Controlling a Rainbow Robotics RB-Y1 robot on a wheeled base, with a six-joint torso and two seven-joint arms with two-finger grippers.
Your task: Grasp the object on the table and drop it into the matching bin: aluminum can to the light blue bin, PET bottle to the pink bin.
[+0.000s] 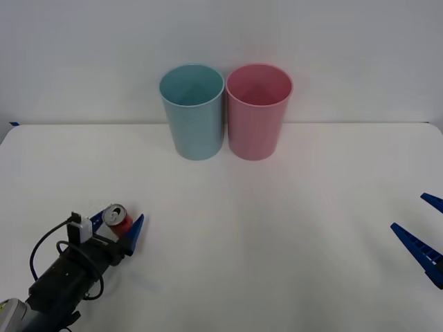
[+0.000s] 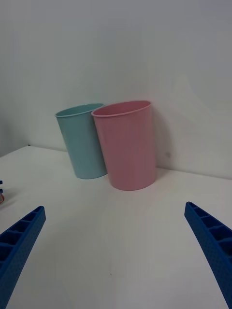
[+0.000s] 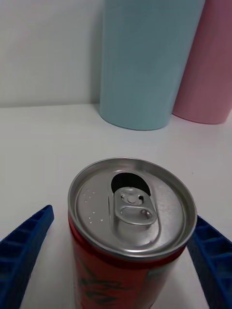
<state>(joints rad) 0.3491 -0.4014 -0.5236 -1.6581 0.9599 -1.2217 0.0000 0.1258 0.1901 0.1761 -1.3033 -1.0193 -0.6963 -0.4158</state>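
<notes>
The aluminum can [image 1: 118, 217], small and red with a silver lid and pull tab [image 3: 131, 210], stands upright on the white table [image 1: 277, 249] at the near left. My left gripper [image 1: 122, 216] is open around it, one blue finger [image 3: 24, 246] on each side; a small gap shows beside one of them. The light blue bin [image 1: 193, 117] and the pink bin [image 1: 257, 117] stand side by side at the table's far edge, well beyond the can. My right gripper [image 1: 407, 211] hangs open at the near right, holding nothing.
A plain white wall rises directly behind the two bins. Open tabletop stretches between the can and the bins, and across to the right gripper [image 2: 114, 207]. The bins touch or nearly touch each other.
</notes>
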